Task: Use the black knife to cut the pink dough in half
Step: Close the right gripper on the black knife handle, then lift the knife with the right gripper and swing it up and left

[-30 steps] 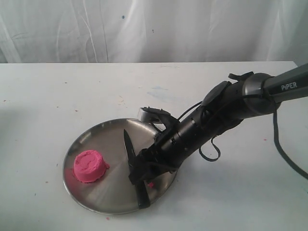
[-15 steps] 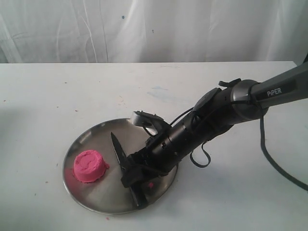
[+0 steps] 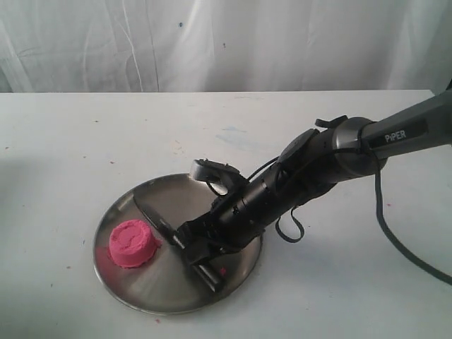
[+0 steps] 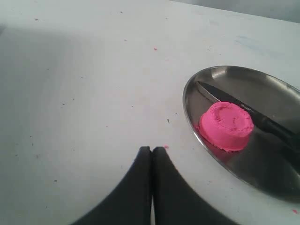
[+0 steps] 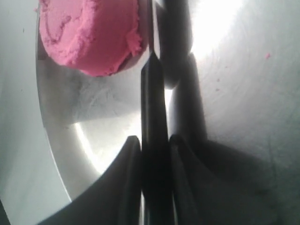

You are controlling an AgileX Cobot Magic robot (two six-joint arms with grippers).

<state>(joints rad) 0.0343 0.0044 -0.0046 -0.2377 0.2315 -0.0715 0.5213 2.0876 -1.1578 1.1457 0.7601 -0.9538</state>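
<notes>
The pink dough [image 3: 132, 244] is one whole round puck on the left part of the steel plate [image 3: 162, 279]. The black knife [image 3: 157, 224] lies low over the plate, its blade running close along the dough's far side. My right gripper [image 3: 192, 248] is shut on the knife's handle. In the right wrist view the fingers [image 5: 129, 159] press both sides of the knife [image 5: 152, 103], with the dough [image 5: 89, 35] just beside the blade. My left gripper [image 4: 152, 148] is shut and empty above the white table, a short way from the plate [image 4: 262, 84] and the dough [image 4: 226, 125].
Tiny pink crumbs [image 3: 222, 270] lie on the plate and the white table [image 3: 85, 141]. A white curtain [image 3: 212, 42] hangs behind the table. The right arm's cable [image 3: 395, 240] loops over the table at the right.
My right gripper has closed on the knife handle and shifted left. The blade swung from pointing away to lying slanted beside the dough. The dough has not moved.
</notes>
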